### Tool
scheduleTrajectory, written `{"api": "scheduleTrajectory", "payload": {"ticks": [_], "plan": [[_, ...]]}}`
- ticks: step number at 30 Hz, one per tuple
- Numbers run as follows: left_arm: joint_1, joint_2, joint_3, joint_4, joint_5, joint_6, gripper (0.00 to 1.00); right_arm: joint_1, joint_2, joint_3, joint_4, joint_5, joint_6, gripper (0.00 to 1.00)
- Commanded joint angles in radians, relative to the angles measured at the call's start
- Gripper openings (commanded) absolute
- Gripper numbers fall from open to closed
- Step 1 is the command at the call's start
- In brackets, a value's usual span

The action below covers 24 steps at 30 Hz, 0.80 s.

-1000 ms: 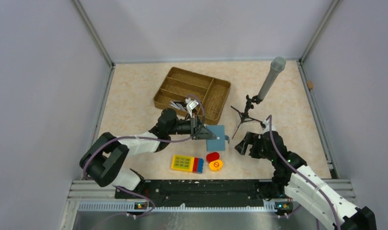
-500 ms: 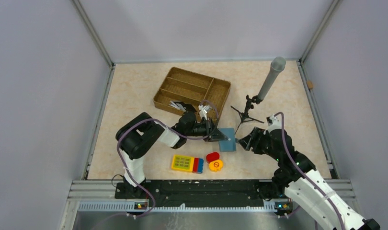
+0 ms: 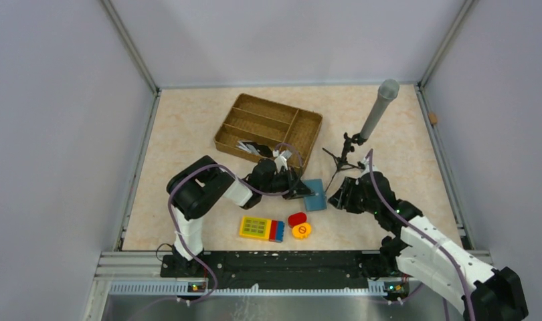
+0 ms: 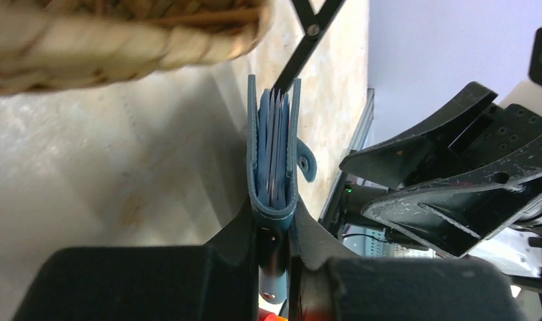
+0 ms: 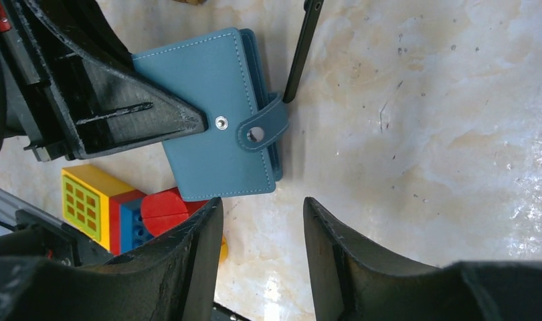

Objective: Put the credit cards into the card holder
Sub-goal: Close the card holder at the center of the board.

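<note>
- The teal-blue folding card holder is clamped at its fold by your left tool. It is folded nearly flat, and its free edge points away from that tool.
- Its snap tab hangs undone on that far edge. From the left wrist view I cannot tell whether the thin leaves between the covers are pockets or cards.
- Your right tool has its fingers apart with nothing between them. It sits just short of the holder's tab side.
- What look like thin credit cards lie in the brown wicker divided tray, behind the left tool, so I judge loading is not done.
- Risk: the left tool grips only the fold, so a push from the right tool could pivot or pull the holder out.
- Risk: pinching both covers instead of one would keep it shut.
- Risk: the black tripod leg runs just beyond the tab and could snag.
- Risk: the yellow keypad block and red round piece lie beside the right tool's left finger and could get nudged across the surface.
</note>
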Motion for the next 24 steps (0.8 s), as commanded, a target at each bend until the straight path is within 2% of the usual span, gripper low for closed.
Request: {"api": "scheduleTrajectory", "payload": {"ticks": [1,19,24], "plan": [[-0.023,-0.013,-0.033,-0.018,-0.063,0.033,0.00,0.007,0.083,0.004,0.108,0.007,-0.046,0.47],[-0.059,-0.015,-0.048,-0.106,-0.148,0.069,0.00,0.074,0.319,0.069,0.254,0.076,-0.150,0.47],[-0.059,-0.021,-0.045,-0.130,-0.154,0.067,0.00,0.133,0.361,0.104,0.260,0.163,-0.179,0.49]]}}
